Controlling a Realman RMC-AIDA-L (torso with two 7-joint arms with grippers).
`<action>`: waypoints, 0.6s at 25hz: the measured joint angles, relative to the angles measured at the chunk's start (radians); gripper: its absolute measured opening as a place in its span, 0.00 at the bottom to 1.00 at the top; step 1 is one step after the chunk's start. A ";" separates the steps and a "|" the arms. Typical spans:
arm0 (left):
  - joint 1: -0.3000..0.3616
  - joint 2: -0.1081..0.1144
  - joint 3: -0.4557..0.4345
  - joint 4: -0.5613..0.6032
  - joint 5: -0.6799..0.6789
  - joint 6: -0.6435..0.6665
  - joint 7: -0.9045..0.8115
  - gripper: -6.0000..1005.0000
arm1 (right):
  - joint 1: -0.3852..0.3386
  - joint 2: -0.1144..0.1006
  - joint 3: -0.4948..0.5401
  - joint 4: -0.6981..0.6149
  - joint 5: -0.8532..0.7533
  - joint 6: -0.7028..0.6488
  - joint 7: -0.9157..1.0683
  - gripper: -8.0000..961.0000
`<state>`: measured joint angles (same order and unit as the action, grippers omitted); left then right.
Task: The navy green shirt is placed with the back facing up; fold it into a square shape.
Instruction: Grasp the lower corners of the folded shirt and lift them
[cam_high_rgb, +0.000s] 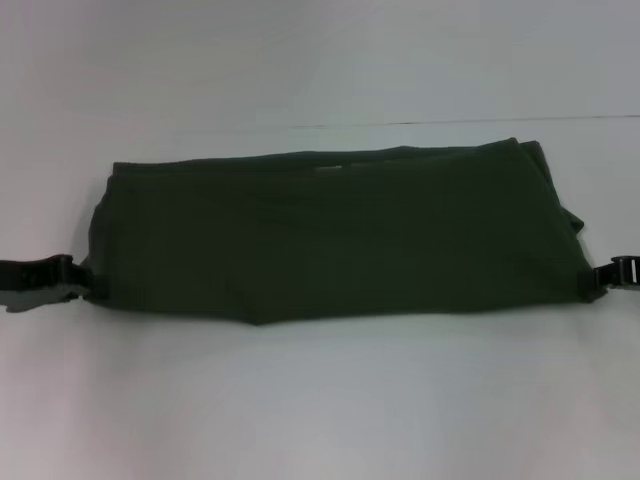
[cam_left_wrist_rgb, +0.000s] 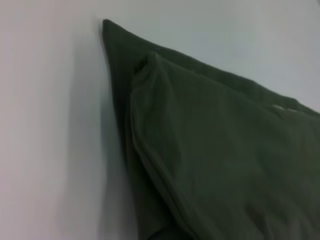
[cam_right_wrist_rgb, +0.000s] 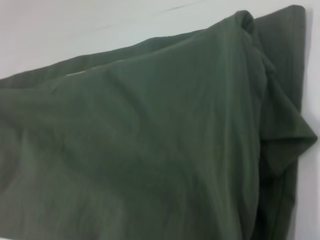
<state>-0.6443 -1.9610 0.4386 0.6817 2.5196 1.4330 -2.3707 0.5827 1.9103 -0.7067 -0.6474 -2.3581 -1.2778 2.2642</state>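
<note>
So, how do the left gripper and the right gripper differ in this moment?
The left gripper shows more of its black body in the head view; the right gripper shows only a short part at the picture's edge. The left gripper meets the navy green shirt at a fairly straight side edge, the right gripper at a bunched, uneven one. Both sit low at the shirt's near corners, on the white table.

I see the navy green shirt (cam_high_rgb: 340, 240) as one plain dark olive green, with no print on the upper face. A small pale fleck (cam_high_rgb: 325, 168) sits on its far edge. The table (cam_high_rgb: 320, 400) under it is plain white. My left gripper (cam_high_rgb: 72, 280) and right gripper (cam_high_rgb: 610, 276), at the shirt's two ends, are black.
</note>
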 joint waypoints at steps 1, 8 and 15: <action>-0.002 0.003 -0.002 0.004 0.010 0.018 -0.004 0.02 | -0.005 -0.001 0.004 0.000 -0.001 -0.009 0.000 0.03; -0.013 0.010 -0.012 0.011 0.045 0.074 -0.008 0.02 | -0.025 -0.004 0.018 0.000 -0.001 -0.045 0.002 0.03; -0.014 0.012 -0.024 0.012 0.046 0.059 -0.022 0.05 | -0.024 -0.003 0.022 0.000 -0.001 -0.047 0.016 0.03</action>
<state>-0.6581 -1.9492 0.4148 0.6935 2.5656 1.4922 -2.3929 0.5590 1.9078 -0.6850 -0.6473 -2.3592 -1.3245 2.2801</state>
